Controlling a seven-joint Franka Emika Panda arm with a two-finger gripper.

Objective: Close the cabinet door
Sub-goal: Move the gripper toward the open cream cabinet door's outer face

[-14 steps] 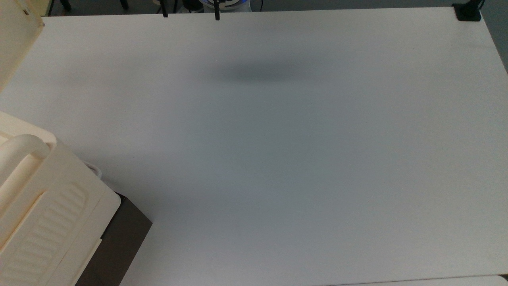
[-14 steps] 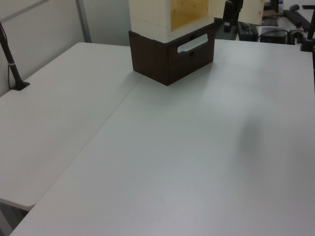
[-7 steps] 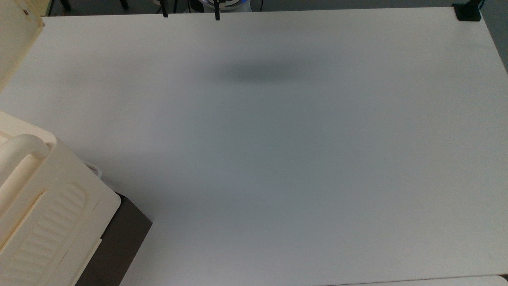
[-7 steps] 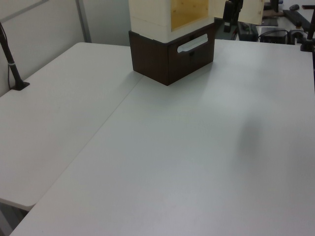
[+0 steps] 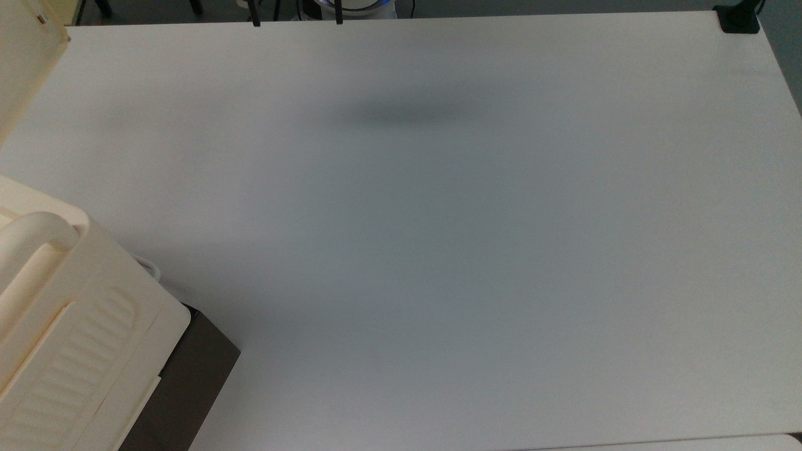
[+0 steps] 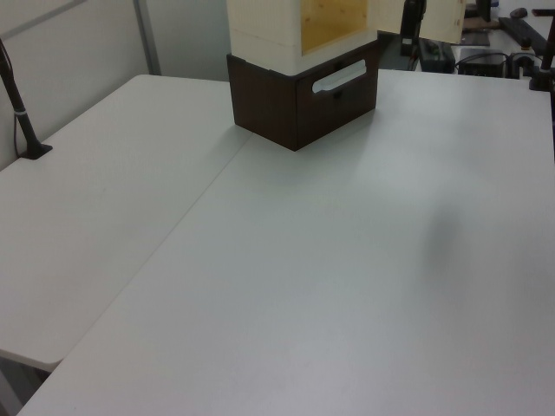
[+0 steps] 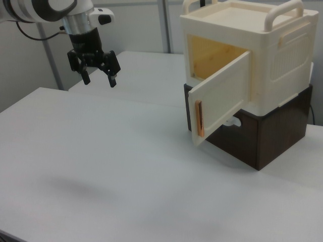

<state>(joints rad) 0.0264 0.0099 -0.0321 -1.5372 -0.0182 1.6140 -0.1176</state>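
Looking across the right view, I see my pincer (image 7: 97, 77) hanging high over the surface (image 7: 101, 166) with its fingers apart and nothing between them, well to the right view's left of the cabinet door (image 7: 223, 96), which stands ajar, swung outward from the cream cabinet (image 7: 282, 55), its free edge toward the camera.

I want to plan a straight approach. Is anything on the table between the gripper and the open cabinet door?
Nothing visible: the gripper hangs open above bare table, apart from the cabinet door.
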